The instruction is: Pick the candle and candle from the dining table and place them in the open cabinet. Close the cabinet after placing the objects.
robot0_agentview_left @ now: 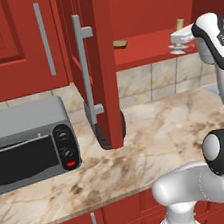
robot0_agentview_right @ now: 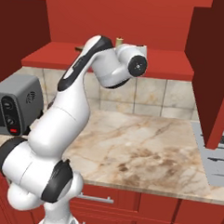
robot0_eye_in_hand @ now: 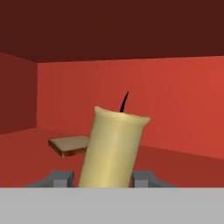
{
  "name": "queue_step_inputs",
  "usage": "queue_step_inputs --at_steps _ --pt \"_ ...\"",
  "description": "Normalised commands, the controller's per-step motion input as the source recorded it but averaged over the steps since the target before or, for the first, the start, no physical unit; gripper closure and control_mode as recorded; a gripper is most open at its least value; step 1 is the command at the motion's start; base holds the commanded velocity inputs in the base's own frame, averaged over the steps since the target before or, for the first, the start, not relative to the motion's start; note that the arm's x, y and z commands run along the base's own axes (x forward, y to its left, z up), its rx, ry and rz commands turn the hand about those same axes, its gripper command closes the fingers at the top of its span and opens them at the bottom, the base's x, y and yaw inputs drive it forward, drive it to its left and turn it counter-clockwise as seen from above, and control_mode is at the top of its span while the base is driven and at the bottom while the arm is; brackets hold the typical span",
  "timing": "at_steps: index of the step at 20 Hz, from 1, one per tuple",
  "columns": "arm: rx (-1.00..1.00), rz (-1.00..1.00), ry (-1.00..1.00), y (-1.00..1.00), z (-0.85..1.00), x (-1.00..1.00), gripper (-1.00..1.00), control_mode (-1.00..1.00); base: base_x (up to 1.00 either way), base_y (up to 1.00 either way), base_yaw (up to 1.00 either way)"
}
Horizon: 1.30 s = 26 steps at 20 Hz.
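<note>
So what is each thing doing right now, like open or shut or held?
Pincer: shut on the candle.
Candle: held, tilted, unlit, inside the cabinet.
Cabinet: doors open, red shelf showing.
Brown slab: lying flat on the cabinet shelf.
Toaster oven: door shut, sitting on the counter.
</note>
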Motion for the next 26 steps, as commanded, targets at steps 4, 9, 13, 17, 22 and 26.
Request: queue_step_inputs --at_steps 4,9,13,17,22,26 --pt "0.00 0.00 -0.05 0.00 0.00 0.34 1.00 -1.00 0.00 0.00 0.00" --pt "0.00 0.00 -0.14 0.00 0.08 0.21 1.00 -1.00 0.00 0.00 0.00" --pt "0.00 -0.01 -0.08 0.00 -0.02 0.33 1.00 -1.00 0.00 0.00 0.00" --pt "0.00 -0.02 -0.06 0.04 -0.19 0.43 1.00 -1.00 0.00 0.00 0.00" --pt "0.00 0.00 0.00 0.00 -0.13 0.48 1.00 -1.00 0.00 0.00 0.00" --pt "0.00 0.00 0.00 0.00 -0.12 0.46 1.00 -1.00 0.00 0.00 0.00"
